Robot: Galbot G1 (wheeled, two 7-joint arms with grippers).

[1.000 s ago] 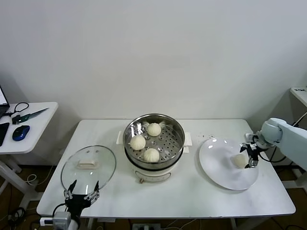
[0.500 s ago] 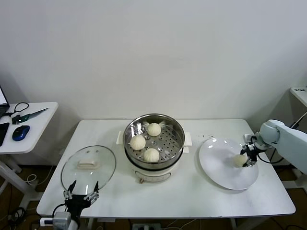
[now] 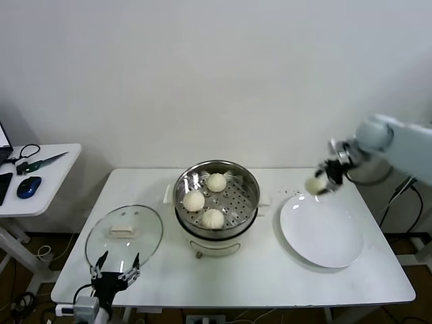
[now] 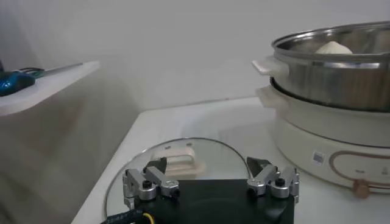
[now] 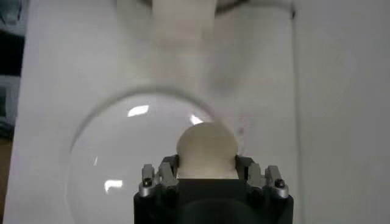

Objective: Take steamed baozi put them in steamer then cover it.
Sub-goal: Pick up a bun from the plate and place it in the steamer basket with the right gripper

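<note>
From the head view we see our right gripper (image 3: 318, 183) up in the air above the far edge of the white plate (image 3: 322, 233), pinching a bun (image 3: 314, 185). The steamer (image 3: 217, 198) holds three buns, with bare table between it and the plate. Our left gripper (image 3: 115, 270) waits, fingers spread, at the near table edge by the glass lid (image 3: 124, 235).

The left wrist view shows the lid's handle (image 4: 180, 164) up close.

The right wrist view shows the plate (image 5: 103, 164) bare below the held bun (image 5: 206, 148).

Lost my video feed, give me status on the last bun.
Right gripper shut on fourth baozi, lifted above plate. Left gripper open, parked by cover. Steamer uncovered, three inside; path clear.
</note>
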